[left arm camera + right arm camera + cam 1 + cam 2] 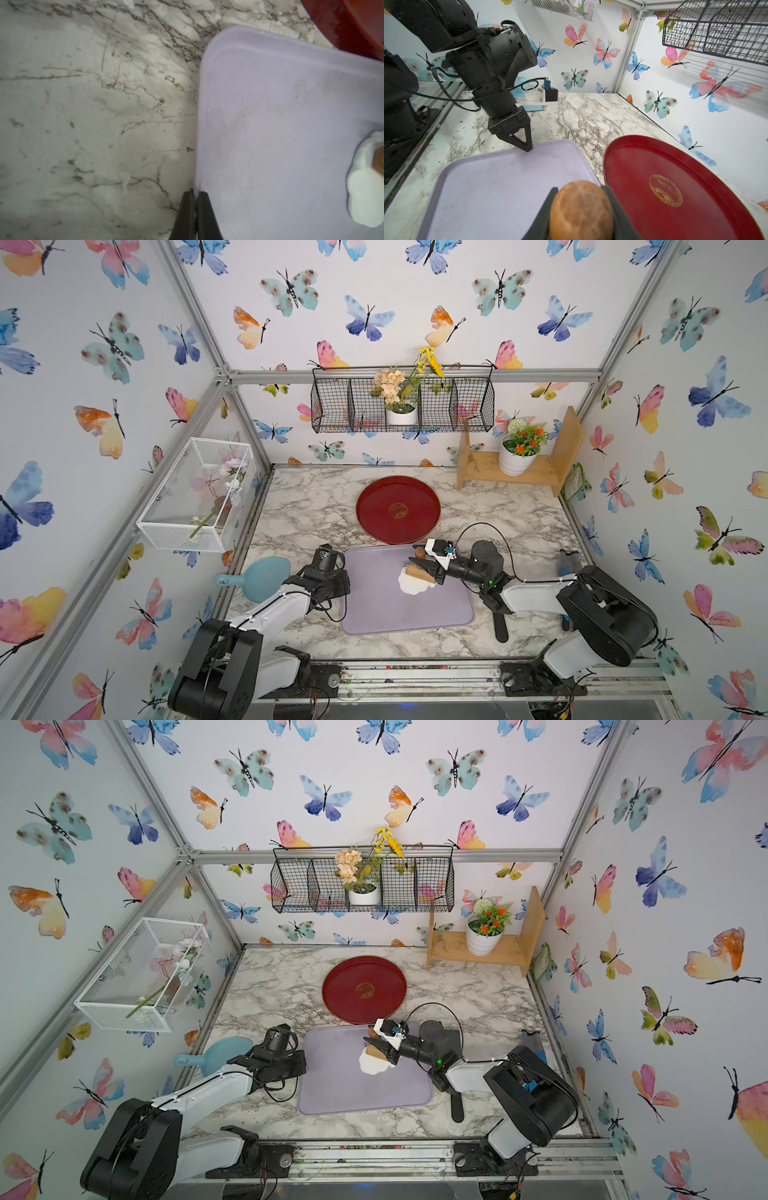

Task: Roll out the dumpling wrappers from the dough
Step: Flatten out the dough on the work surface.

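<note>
Top views both set our clock: 12 at the back wall, 6 at the robot's base. The lilac tray [374,616] lies on the table [299,510] between the two arms. The dough [409,587], a flat white patch with a ragged outline, sits near the tray's middle, a touch toward 1 o'clock. The wooden roller [419,573] is held up over the dough's far part, and the right gripper [423,566] is clamped on it. In the right wrist view its fingers [548,207] hug the roller's rounded end on both sides. The left gripper [527,148] is clenched on the tray's 9 o'clock rim.

Around the work we find the red tray [398,510] at 12 o'clock, its near rim just beside the lilac tray's far edge. The right wrist view shows a strip of marble between the two. A blue scoop [262,577] lies at 9 o'clock, close to the table's left edge and partly under the left arm [286,605]. A black spatula [500,626] lies at 4 o'clock, under the right arm [536,593]. A wooden shelf [540,479] with a potted plant [517,456] fills the 1 o'clock corner.

For room, we see bare tray surface from the dough toward 6 and 8 o'clock, and bare marble from 10 to 11 o'clock. At 3 o'clock the right arm itself crosses the tray's edge.
</note>
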Robot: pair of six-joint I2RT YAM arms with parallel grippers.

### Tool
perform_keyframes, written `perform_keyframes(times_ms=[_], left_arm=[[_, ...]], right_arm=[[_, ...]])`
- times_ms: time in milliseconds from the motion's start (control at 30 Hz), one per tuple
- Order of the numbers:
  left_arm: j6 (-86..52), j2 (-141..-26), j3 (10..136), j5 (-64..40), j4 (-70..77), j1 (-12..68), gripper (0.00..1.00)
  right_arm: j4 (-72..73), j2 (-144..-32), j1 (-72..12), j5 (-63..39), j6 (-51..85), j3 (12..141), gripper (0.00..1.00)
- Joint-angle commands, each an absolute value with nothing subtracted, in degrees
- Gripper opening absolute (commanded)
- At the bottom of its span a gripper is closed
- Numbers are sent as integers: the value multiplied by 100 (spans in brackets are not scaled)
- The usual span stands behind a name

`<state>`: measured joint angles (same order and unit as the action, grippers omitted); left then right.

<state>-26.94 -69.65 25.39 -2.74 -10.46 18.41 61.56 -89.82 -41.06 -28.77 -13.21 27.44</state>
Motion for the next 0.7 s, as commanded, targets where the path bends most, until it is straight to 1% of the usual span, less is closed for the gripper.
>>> perform_keyframes(times_ms=[0, 267, 533, 667], left_arm=[[-2743, -7005, 2541, -378, -1020, 1776, 0], [-2742, -6979, 2524, -382, -1024, 1758, 0], [-2749, -6961, 2522, -387, -1028, 1740, 0], [-2751, -6929, 2506, -387, -1022, 1740, 0]], right_arm=[[6078, -9233, -4078, -2461, -1565, 2575, 2], [6257, -9576, -3970, -2190, -1721, 2518, 2], [6497, -9832, -3773, -2180, -1722, 2439, 2], [6678, -9776, -3727, -2400, -1603, 2373, 2]])
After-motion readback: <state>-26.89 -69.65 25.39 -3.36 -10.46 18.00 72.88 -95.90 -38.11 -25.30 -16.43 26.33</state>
